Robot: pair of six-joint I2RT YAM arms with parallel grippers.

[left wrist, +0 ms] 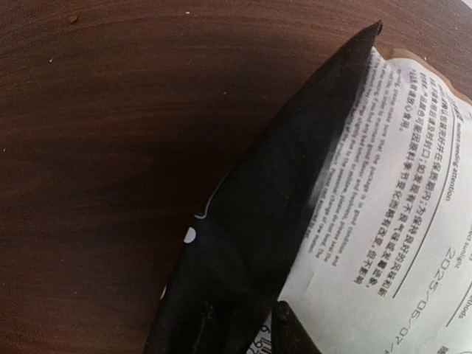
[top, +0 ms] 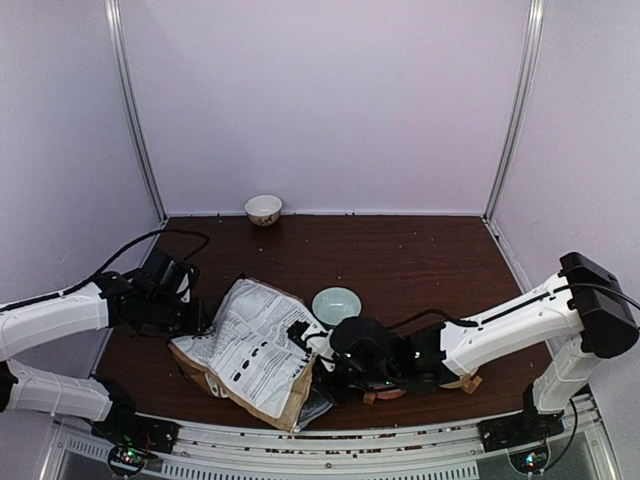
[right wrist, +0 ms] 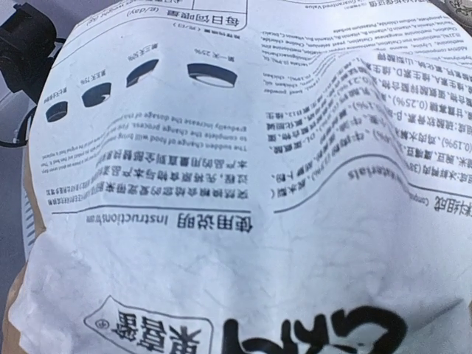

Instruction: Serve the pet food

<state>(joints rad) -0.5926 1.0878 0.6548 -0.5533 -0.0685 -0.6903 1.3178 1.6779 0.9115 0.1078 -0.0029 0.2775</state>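
The printed paper bag (top: pixel 255 345) lies on its side on the dark wooden table (top: pixel 400 260). My left gripper (top: pixel 197 316) is at the bag's left edge. In the left wrist view my left gripper (left wrist: pixel 254 328) is closing on the bag (left wrist: pixel 398 221), with paper between the fingertips. My right gripper (top: pixel 318 348) is pressed against the bag's right side. The bag's printed face (right wrist: pixel 236 184) fills the right wrist view, so those fingers are hidden. The pet food shows only as a few stray pellets (top: pixel 402 240), and one appears in the left wrist view (left wrist: pixel 73 19).
A pale green bowl (top: pixel 336 302) sits just behind the bag and the right gripper. A small patterned bowl (top: pixel 263 208) stands at the back wall. Round dishes with brown handles lie under the right arm near the front edge. White walls enclose the table.
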